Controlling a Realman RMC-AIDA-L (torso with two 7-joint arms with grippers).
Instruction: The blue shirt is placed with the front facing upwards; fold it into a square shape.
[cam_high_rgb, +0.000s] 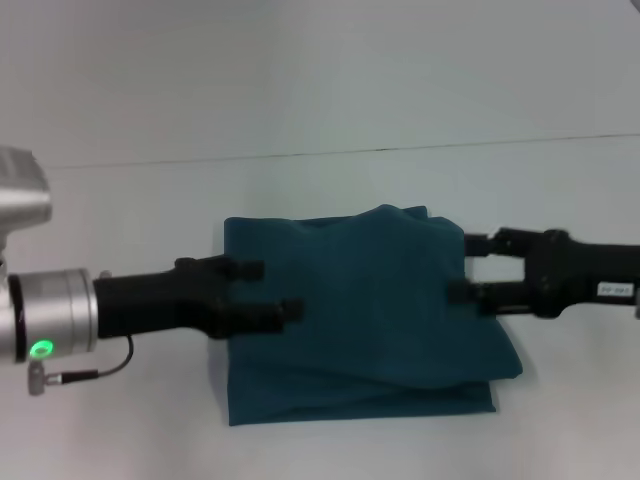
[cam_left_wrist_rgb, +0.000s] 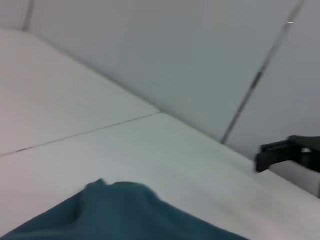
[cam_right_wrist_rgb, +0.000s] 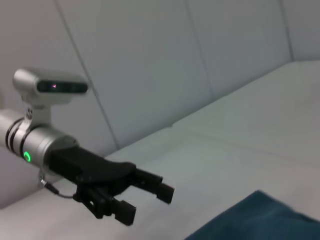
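On white table (cam_high_rgb: 120, 210), folded blue shirt (cam_high_rgb: 360, 310), left claw (cam_high_rgb: 270, 290) and right claw (cam_high_rgb: 470, 268) spread at side edges.

**Robot body: appearance notes**

Left arm (cam_high_rgb: 60, 318): silver cylindrical wrist section with a glowing green indicator light (cam_high_rgb: 41, 349). A thin black cable (cam_high_rgb: 100, 371) loops from a small metal plug at the wrist. A silver camera module (cam_right_wrist_rgb: 50, 86) sits on a bracket above the wrist, with a dark lens strip. Left gripper (cam_high_rgb: 268, 290): matte black, blocky body with two straight black fingers.

Right gripper (cam_high_rgb: 468, 268): matte black, same build. Its black housing carries a small white label (cam_high_rgb: 615, 289); text unreadable.
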